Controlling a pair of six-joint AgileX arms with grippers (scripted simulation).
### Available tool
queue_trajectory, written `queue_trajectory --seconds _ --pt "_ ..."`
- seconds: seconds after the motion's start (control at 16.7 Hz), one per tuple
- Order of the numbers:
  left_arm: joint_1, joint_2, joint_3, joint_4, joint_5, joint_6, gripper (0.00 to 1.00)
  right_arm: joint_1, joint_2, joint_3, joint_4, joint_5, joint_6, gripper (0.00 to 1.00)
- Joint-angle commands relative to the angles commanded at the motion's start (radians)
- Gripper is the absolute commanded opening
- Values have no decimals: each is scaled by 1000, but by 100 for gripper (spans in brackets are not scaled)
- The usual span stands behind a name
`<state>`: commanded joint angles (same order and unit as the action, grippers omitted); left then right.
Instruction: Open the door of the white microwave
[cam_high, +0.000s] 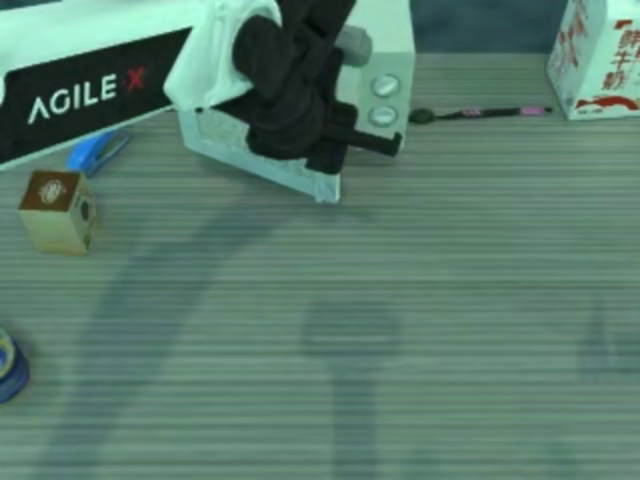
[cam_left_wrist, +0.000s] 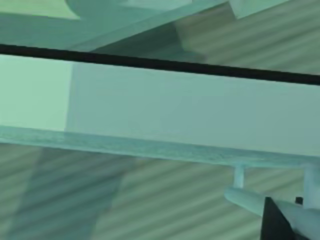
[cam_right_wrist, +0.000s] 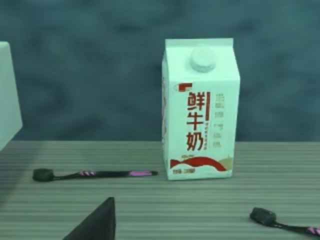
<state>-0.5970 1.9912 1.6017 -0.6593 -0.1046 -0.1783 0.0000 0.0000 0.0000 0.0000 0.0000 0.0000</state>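
Note:
The white microwave (cam_high: 388, 40) stands at the table's back middle, its two grey knobs (cam_high: 384, 100) showing. Its door (cam_high: 250, 152) is swung partway out, hinged at the left, with the free edge (cam_high: 328, 190) toward the table's front. My left arm reaches over the oven, and my left gripper (cam_high: 336, 162) sits at that free edge. In the left wrist view the door (cam_left_wrist: 190, 115) fills the frame, and the left gripper (cam_left_wrist: 286, 212) is shut on the pale bar handle (cam_left_wrist: 247, 198). My right gripper is out of the top view; only a dark wedge (cam_right_wrist: 99, 224) of it shows.
A white milk carton (cam_high: 600, 55) with red print stands back right, a black toothbrush (cam_high: 480, 113) lying beside it. A second toothbrush (cam_right_wrist: 280, 220) lies nearer. At the left are a brown box (cam_high: 58, 210), a blue object (cam_high: 95, 152) and a blue round thing (cam_high: 8, 365).

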Motion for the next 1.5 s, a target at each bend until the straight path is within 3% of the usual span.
queue_trajectory --seconds 0.54,1.5 --pt "16 -43 -62 24 37 65 0 0 0 0 0 0 0 100" --pt "16 -45 -64 25 38 67 0 0 0 0 0 0 0 100"
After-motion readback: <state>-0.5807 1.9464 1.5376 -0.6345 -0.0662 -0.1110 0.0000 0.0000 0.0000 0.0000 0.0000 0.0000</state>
